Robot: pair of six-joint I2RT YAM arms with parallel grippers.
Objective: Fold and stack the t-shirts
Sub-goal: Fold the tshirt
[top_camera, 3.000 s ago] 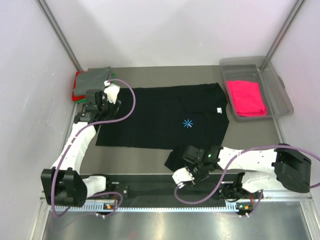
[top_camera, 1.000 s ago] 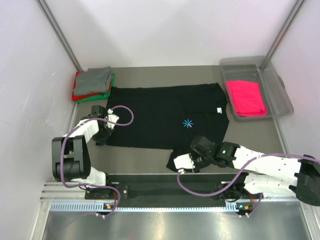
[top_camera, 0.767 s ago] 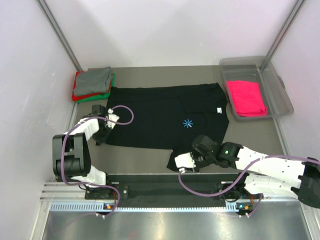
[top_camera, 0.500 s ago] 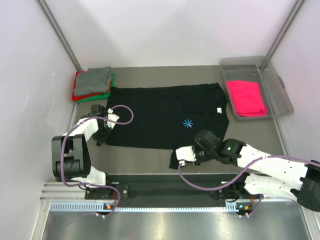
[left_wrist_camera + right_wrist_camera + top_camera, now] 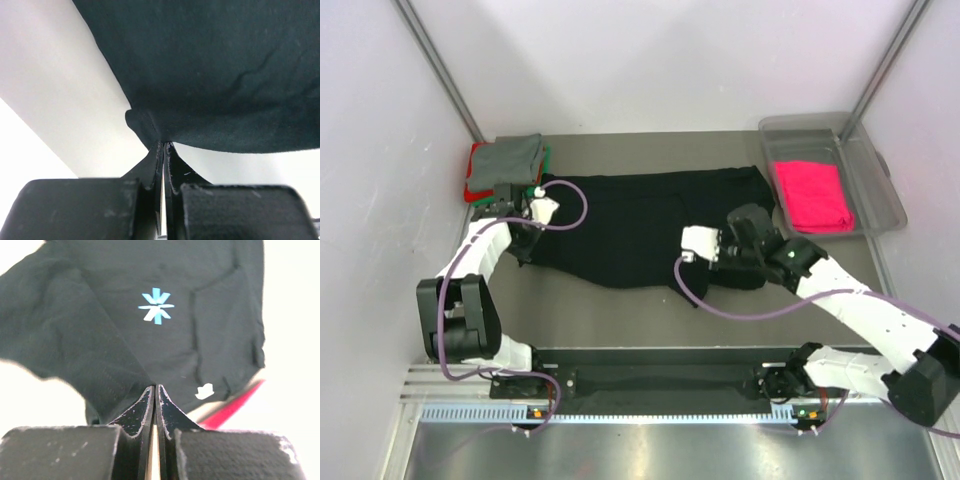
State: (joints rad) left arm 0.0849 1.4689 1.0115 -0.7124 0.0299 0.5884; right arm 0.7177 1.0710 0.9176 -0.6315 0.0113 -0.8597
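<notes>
Both pinched shut on the black t-shirt (image 5: 630, 225): left gripper (image 5: 163, 144) at its left edge, right gripper (image 5: 155, 387) holding a fold above its right half. Pile of folded t-shirts (image 5: 505, 170) beside its far left corner.

One soft black cloth t-shirt (image 5: 630, 225), plain, bearing a small light-blue asterisk print (image 5: 156, 306) and a white neck label (image 5: 204, 390). One grey cloth t-shirt (image 5: 510, 157) over a red cloth t-shirt (image 5: 472, 178) and a green cloth t-shirt (image 5: 547, 153). One hot-pink cloth t-shirt (image 5: 812, 195) in a clear plastic bin (image 5: 868, 185).
</notes>
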